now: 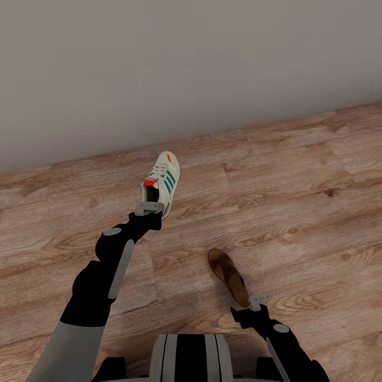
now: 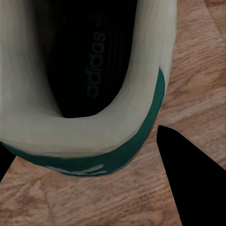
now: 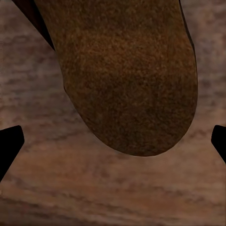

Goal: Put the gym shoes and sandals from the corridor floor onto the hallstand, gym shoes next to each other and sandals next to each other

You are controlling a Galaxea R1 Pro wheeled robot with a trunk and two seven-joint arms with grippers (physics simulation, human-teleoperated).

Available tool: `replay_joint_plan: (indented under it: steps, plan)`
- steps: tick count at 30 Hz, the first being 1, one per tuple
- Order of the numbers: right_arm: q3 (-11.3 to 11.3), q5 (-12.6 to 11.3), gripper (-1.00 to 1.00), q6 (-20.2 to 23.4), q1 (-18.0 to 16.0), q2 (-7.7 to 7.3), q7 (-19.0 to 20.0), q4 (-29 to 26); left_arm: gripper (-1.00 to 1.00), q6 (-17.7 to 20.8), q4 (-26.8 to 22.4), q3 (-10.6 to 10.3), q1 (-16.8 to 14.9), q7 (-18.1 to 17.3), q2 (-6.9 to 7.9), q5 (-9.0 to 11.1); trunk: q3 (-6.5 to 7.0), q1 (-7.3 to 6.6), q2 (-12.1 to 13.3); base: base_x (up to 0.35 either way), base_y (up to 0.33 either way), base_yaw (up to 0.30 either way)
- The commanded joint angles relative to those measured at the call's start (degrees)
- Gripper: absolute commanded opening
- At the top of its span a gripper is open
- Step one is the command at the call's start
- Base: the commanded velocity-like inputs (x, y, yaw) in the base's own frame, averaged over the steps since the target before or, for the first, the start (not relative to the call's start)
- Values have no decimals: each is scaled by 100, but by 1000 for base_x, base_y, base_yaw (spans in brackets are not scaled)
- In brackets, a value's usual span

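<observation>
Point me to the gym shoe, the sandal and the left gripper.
gym shoe (image 1: 165,183): head view, on the laces and tongue.
sandal (image 1: 229,276): head view, on the brown footbed.
left gripper (image 1: 147,207): head view, between the fingertips at the shoe's heel.

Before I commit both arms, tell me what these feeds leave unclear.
- Left tool, head view: at the gym shoe heel; whether it grips is unclear. Left wrist view cuts the shoe at the frame edges.
- Right tool, head view: too small to read. In the right wrist view the tips sit wide apart, the sandal heel between them.
- Sandal heel, head view: hidden behind the right tool.
</observation>
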Motion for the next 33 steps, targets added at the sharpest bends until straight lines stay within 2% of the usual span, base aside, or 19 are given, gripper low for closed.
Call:
replay_joint_plan:
  steps: [1,4,12,20,32,33]
  plan:
    - [6,48,100,31,-2,-3,19,-11,-100,30,-5,4,-2,6,-2,42,-3,-1,-1,0,0,0]
    - [8,48,100,32,-3,-4,19,-11,-100,30,-5,4,-2,6,-2,42,-70,7,-5,0,0,0]
    - [8,48,100,28,-3,-6,19,-11,-100,30,-7,4,-2,6,-2,38,-87,7,-5,1,0,0]
    - [9,48,100,31,-2,-2,19,-10,-100,22,-14,4,-2,8,-2,37,-88,7,-5,160,0,0]
    - [11,48,100,27,-1,-4,12,-11,-100,21,-8,4,-2,7,-2,37,-88,7,-5,8,0,0]
    - [13,48,-100,28,0,-3,15,-11,-100,21,-7,4,-2,7,-2,37,-88,7,-5,0,0,0]
